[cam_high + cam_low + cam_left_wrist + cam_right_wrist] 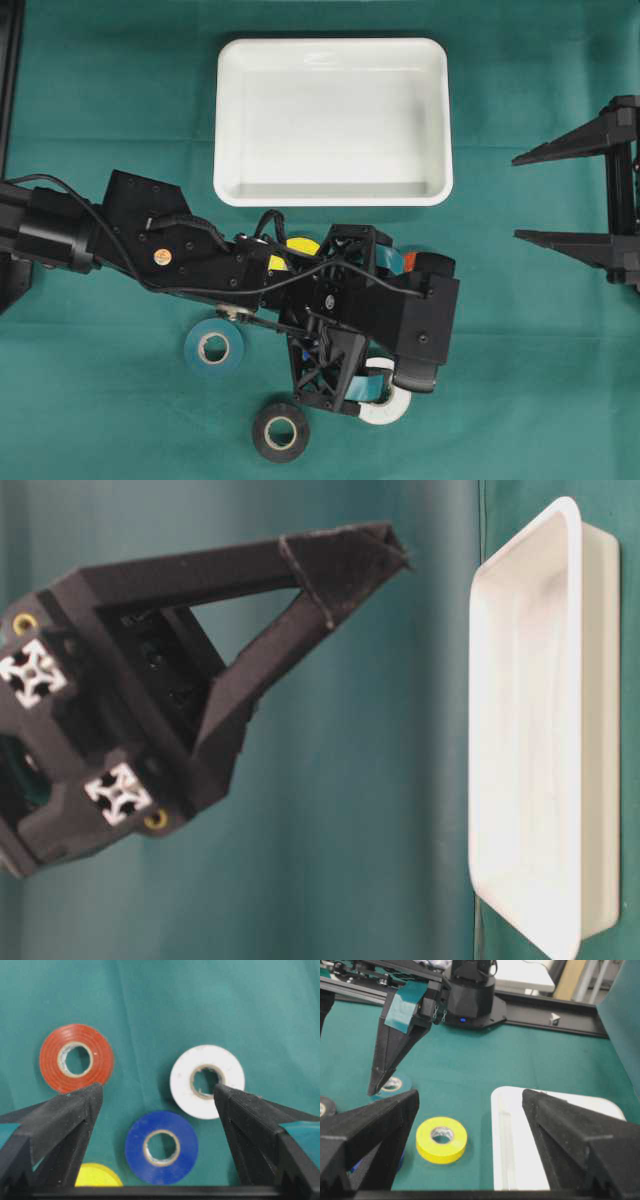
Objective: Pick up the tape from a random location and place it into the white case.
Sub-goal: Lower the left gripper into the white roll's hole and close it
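The white case (330, 190) lies empty at the back middle of the green cloth. Several tape rolls lie in front of it. In the left wrist view I see an orange roll (76, 1058), a white roll (207, 1081), a blue roll (161, 1147) and part of a yellow roll (97, 1176). My left gripper (159, 1091) hovers open over them, the blue roll lying between its fingers and nothing held. My right gripper (516, 198) stands open and empty at the right edge, facing the yellow roll (441, 1139) and the case (545, 1145).
A teal roll (213, 346) and a black roll (280, 432) lie at the front left of the left arm (200, 255). The white roll (392, 408) shows partly under its wrist. Black frame parts stand at the far left and right edges.
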`<action>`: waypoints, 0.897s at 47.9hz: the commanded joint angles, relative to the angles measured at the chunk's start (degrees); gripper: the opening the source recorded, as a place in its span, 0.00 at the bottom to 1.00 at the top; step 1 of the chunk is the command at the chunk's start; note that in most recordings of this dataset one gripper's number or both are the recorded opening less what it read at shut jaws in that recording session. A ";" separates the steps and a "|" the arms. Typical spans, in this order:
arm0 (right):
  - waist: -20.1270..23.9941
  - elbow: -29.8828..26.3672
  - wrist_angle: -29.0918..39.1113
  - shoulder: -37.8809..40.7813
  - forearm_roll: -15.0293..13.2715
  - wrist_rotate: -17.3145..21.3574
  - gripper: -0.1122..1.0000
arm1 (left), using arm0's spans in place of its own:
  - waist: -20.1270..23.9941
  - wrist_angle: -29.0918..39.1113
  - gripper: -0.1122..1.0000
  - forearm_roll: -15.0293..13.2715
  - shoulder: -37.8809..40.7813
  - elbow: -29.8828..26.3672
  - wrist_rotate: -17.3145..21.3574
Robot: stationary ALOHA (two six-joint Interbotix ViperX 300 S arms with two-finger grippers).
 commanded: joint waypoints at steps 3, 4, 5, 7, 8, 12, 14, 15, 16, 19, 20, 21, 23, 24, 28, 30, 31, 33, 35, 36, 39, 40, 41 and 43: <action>0.00 -1.58 -0.26 0.35 -0.09 0.00 0.92 | -0.18 -0.62 0.99 0.09 -1.05 -1.32 -0.09; 0.00 -1.49 -0.26 0.35 -0.09 0.00 0.92 | -0.18 -0.62 0.99 0.18 -1.05 -1.32 -0.09; -0.09 -1.58 -0.26 0.35 -0.09 0.00 0.92 | -0.18 -0.62 0.99 0.18 -1.05 -1.32 -0.09; 0.00 -1.49 -0.26 0.35 -0.09 0.00 0.92 | -0.18 -0.62 0.99 0.18 -1.05 -1.32 -0.09; 0.00 -1.49 -0.26 0.35 -0.09 0.00 0.92 | -0.18 -0.62 0.99 0.18 -1.05 -1.32 -0.09; 0.00 -1.49 -0.26 0.35 -0.09 0.00 0.92 | -0.18 -0.62 0.99 0.18 -1.05 -1.32 -0.09; 0.00 -1.49 -0.26 0.35 -0.09 0.00 0.92 | -0.18 -0.62 0.99 0.18 -1.05 -1.32 -0.09; 0.00 -1.49 -0.26 0.35 -0.09 0.00 0.92 | -0.18 -0.70 0.99 0.18 -1.05 -1.32 -0.09; 0.00 -1.49 -0.26 0.35 -0.09 0.00 0.92 | -0.18 -0.70 0.99 0.18 -1.05 -1.32 -0.09; 0.00 -1.49 -0.26 0.44 -0.09 0.00 0.92 | -0.18 -0.79 0.99 0.18 -1.05 -1.32 -0.09; 0.00 -1.49 -0.26 0.35 -0.09 0.00 0.92 | -0.18 -0.79 0.99 0.18 -1.05 -1.32 -0.09; 0.00 -1.49 -0.26 0.35 -0.09 0.00 0.92 | -0.18 -0.79 0.99 0.18 -1.05 -1.32 -0.09; 0.00 -1.49 -0.26 0.35 -0.09 0.00 0.92 | -0.18 -0.79 0.99 0.18 -0.97 -1.32 -0.09; 0.00 -1.49 -0.26 0.44 -0.09 0.00 0.92 | -0.18 -0.79 0.99 0.18 -0.97 -1.32 -0.09; 0.00 -1.49 -0.18 0.53 -0.09 0.00 0.92 | -0.18 -1.05 0.99 0.09 -0.97 -1.14 -0.18; 0.00 -1.49 -0.18 0.53 -0.09 0.00 0.92 | -0.35 -1.49 0.99 0.18 -0.88 -1.05 -0.18; 0.00 -1.49 -0.18 0.62 -0.09 0.00 0.92 | -0.35 -1.76 0.99 0.18 -0.88 -0.97 -0.18; 0.00 -1.49 -0.18 0.62 -0.09 0.00 0.92 | -0.53 -2.46 0.99 0.09 -0.88 -0.79 -0.18; 0.00 -1.49 -0.18 0.62 -0.09 -0.09 0.92 | -0.62 -3.16 0.99 0.09 -0.88 -0.35 -0.18; 0.00 -1.49 -0.18 0.62 -0.09 0.00 0.92 | -0.62 -3.52 0.99 0.09 -0.88 -0.18 -0.26; 0.00 -1.49 -0.18 0.62 -0.09 0.00 0.92 | -0.70 -4.57 0.99 0.09 -0.88 0.44 -0.35; 0.00 -1.49 -0.18 0.62 0.00 -0.09 0.92 | -0.70 -4.83 0.99 0.09 -0.88 0.70 -0.35; 0.00 -1.49 -0.18 0.62 -0.09 -0.09 0.92 | -0.70 -5.10 0.99 0.09 -0.88 1.05 -0.44; 0.00 -1.49 -0.18 0.62 -0.09 0.00 0.92 | -0.70 -5.63 0.99 0.09 -0.79 1.58 -0.44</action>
